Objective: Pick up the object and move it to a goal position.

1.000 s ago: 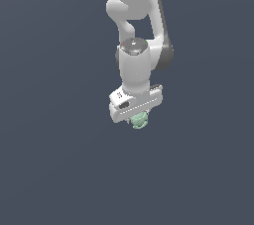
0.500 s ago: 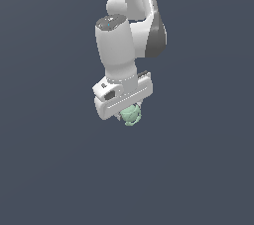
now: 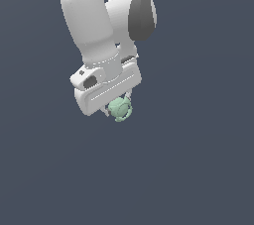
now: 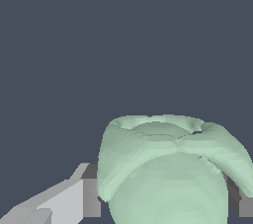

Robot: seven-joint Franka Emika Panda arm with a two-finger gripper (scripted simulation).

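The object (image 3: 119, 109) is a small pale mint-green lumpy thing. It hangs between the fingers of my gripper (image 3: 118, 110) under the white hand, held up in the air above the dark grey floor. In the wrist view the object (image 4: 168, 168) fills the lower right of the frame close to the camera, with a grey finger (image 4: 74, 198) pressed against one side and another finger's edge showing at the other side. The gripper is shut on it. No goal marker shows in either view.
The white arm (image 3: 99, 26) with its dark grey joint (image 3: 143, 13) reaches down from the top of the exterior view. Plain dark grey ground (image 3: 198, 169) lies all around.
The arm has swung toward the exterior view's left and nearer the camera, carrying the object with it. The hand has tilted. The grip on the object is unchanged.
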